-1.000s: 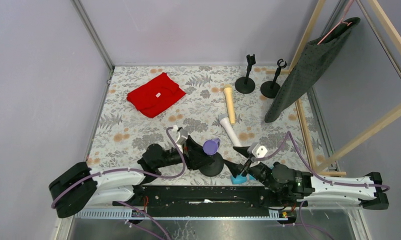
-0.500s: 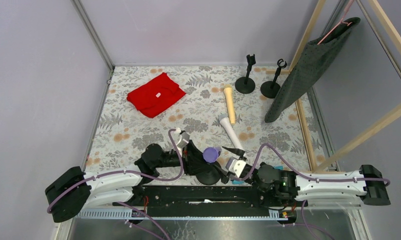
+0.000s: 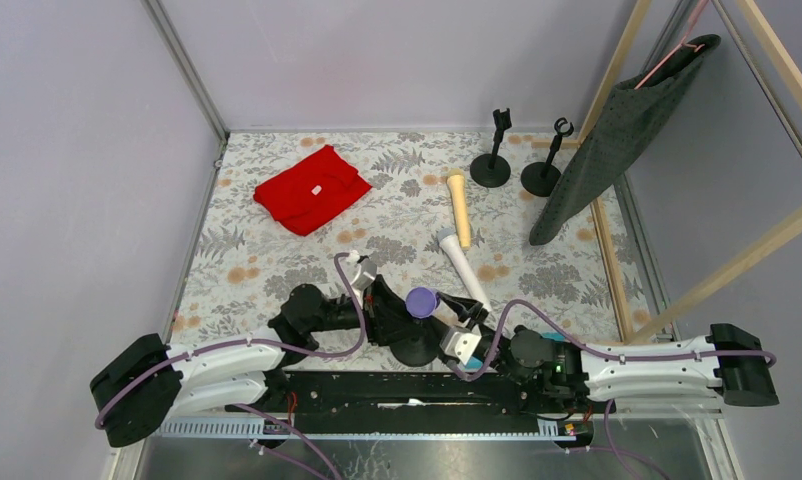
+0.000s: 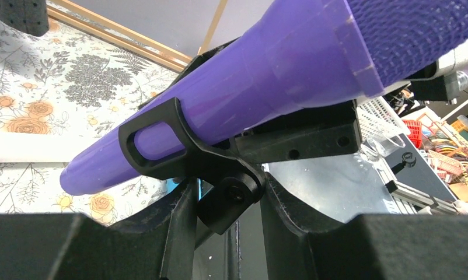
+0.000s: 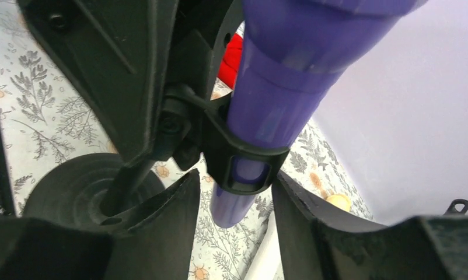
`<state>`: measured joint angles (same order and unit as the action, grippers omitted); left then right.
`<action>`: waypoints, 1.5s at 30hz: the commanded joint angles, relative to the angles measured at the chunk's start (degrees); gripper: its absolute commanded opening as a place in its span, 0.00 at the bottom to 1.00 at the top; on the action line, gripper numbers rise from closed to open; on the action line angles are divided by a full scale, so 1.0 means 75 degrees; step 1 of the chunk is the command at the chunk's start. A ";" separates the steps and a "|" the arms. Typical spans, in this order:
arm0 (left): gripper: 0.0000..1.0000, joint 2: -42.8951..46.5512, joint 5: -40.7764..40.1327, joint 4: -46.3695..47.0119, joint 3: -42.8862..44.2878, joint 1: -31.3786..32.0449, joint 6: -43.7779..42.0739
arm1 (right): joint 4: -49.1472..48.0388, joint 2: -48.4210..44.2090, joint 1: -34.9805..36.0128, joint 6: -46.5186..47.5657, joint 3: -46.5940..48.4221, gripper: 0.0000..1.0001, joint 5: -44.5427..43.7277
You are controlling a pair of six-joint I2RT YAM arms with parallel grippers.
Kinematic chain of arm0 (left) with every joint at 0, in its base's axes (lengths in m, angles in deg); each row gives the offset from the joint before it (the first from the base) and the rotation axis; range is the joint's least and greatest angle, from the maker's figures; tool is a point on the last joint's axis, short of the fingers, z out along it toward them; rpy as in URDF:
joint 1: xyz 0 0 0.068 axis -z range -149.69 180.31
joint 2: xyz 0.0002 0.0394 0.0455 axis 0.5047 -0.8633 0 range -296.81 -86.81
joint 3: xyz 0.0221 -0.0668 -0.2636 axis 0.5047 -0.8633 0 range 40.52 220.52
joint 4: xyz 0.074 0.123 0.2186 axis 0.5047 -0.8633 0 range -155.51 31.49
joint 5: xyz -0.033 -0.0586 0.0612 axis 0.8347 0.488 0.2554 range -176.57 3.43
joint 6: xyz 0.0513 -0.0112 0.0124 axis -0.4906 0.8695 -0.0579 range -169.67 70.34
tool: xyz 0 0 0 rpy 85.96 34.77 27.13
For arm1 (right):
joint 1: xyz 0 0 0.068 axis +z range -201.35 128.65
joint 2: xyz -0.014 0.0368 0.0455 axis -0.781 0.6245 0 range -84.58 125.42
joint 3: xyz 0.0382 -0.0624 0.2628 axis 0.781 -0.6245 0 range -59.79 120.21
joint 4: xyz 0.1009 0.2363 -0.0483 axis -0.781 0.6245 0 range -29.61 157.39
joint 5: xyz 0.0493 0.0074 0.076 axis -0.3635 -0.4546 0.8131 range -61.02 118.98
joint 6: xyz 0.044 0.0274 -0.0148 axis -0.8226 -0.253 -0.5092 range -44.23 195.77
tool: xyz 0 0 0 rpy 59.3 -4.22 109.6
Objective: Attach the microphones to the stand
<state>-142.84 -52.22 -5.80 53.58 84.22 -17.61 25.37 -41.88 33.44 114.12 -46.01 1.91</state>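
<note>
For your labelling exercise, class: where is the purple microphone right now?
Top view, near edge, centre: the purple microphone sits clipped in the black stand, left of the white microphone.

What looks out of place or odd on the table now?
The white microphone and the cream-yellow microphone lie loose on the table, while the left far stand and the right far stand hold nothing. No damage shows.

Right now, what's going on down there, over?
Left fingers clamp the stand below its clip. Right fingers straddle the purple microphone's tail, grip unclear. Microphone sits in clip. Nothing blocking.
</note>
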 commanded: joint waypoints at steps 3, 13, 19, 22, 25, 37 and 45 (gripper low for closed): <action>0.00 0.0100 0.0682 0.1257 0.0463 0.0095 0.0397 | -0.0598 0.0288 -0.0007 0.1337 0.0407 0.47 -0.0015; 0.00 0.0090 0.0772 0.1189 0.0362 0.0092 0.0523 | -0.0444 0.0550 -0.0021 0.2582 0.0753 0.39 -0.0257; 0.00 0.0078 0.0619 0.0875 0.0333 0.0091 0.0511 | -0.0376 0.0545 -0.0027 0.3220 0.0874 0.37 -0.0375; 0.00 0.0088 0.0509 0.0673 0.0333 0.0083 0.0490 | -0.0237 0.0475 -0.0021 0.3288 0.0896 0.36 -0.0377; 0.00 0.0039 0.0415 0.0424 0.0388 0.0026 0.0470 | -0.0221 0.0448 -0.0024 0.3361 0.0861 0.37 -0.0430; 0.00 -0.0241 0.0216 0.0449 0.0501 -0.0451 0.0505 | 0.1075 -0.0257 -0.0022 0.2155 0.1167 0.73 0.0039; 0.00 -0.0376 -0.0477 0.0114 0.0831 -0.1151 -0.0408 | 0.1881 -0.1513 -0.0021 0.0447 0.1233 0.87 0.1006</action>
<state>-145.62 -51.59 -11.03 54.98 78.39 -16.96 36.01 -48.86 33.29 126.12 -39.76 4.64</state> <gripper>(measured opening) 0.385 0.851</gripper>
